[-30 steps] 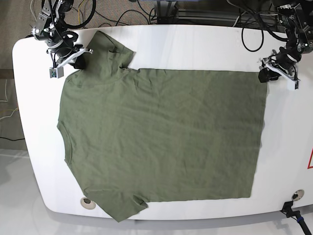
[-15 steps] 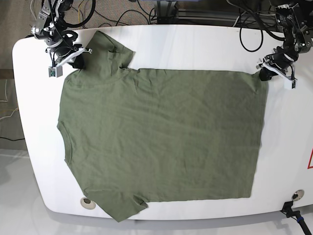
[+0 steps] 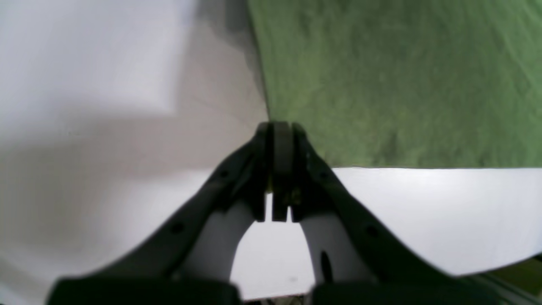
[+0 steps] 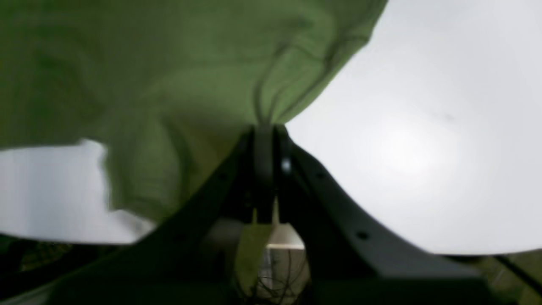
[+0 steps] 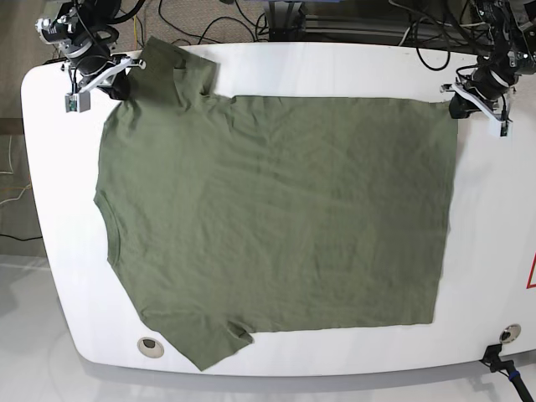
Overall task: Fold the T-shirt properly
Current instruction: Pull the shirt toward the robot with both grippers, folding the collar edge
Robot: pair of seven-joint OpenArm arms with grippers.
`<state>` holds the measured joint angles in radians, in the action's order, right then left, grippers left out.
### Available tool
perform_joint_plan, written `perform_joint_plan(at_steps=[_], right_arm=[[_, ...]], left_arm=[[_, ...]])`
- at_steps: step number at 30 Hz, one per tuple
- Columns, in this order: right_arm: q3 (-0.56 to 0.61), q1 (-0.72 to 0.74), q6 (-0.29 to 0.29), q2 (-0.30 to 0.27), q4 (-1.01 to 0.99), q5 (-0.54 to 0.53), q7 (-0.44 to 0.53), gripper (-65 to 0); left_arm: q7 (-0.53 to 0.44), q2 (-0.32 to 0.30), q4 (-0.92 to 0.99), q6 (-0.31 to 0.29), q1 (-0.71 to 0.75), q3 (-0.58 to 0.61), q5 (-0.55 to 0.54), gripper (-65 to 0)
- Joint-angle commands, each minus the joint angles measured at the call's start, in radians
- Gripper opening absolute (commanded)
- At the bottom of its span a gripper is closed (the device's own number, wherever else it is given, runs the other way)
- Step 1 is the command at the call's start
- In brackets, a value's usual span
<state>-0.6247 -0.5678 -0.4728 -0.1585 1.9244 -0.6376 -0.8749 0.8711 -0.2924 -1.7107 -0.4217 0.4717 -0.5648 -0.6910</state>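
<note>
The olive-green T-shirt (image 5: 276,218) lies spread flat on the white table (image 5: 494,243), neck to the left and hem to the right. In the base view my left gripper (image 5: 458,106) sits at the far right hem corner, shut on it. The left wrist view shows its tips (image 3: 277,127) closed right at the cloth's corner (image 3: 402,84). My right gripper (image 5: 124,81) is at the far left, shut on the cloth by the far sleeve. In the right wrist view the fabric (image 4: 148,84) bunches into the closed tips (image 4: 264,129) and hangs slightly lifted.
Cables (image 5: 218,25) run behind the table's far edge. A round insert (image 5: 151,345) sits near the front left corner and a black fitting (image 5: 505,335) near the front right. A red marking (image 5: 531,272) shows at the right edge.
My left gripper has closed on the hem corner. Both grippers have moved toward the table's far edge, drawing the shirt's far side and sleeve with them.
</note>
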Motion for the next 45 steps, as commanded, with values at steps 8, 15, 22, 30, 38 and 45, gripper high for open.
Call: perform_joint_plan(at_steps=[8, 15, 22, 30, 38, 45], right_arm=[[-0.139, -0.147, -0.016, -0.008, 0.146, -0.084, -0.01, -65.0], [-0.13, -0.086, -0.01, -0.013, 0.145, -0.081, 0.004, -65.0], [-0.128, 0.088, -0.009, -0.014, 0.115, -0.076, 0.013, -65.0], [-0.043, 0.327, -0.008, -0.019, -0.06, 0.026, 0.059, -65.0], [0.053, 0.496, -0.013, -0.029, -0.24, 0.097, 0.107, -65.0], [0.06, 0.572, -0.008, -0.041, -0.376, 0.101, 0.104, -65.0]], left_arm=[[0.011, -0.012, -0.137, -0.005, 0.089, -0.046, -0.018, -65.0], [0.033, -0.01, -0.149, 0.001, 0.027, -0.035, -0.015, -65.0], [0.037, -0.008, -0.151, 0.006, -0.078, -0.032, -0.01, -65.0], [0.045, -0.009, -0.054, 0.006, -0.245, -0.012, -0.004, -65.0], [0.055, -0.008, 0.141, 0.011, -0.413, 0.011, 0.006, -65.0], [0.052, -0.009, 0.229, 0.034, -0.472, 0.044, 0.045, -65.0]])
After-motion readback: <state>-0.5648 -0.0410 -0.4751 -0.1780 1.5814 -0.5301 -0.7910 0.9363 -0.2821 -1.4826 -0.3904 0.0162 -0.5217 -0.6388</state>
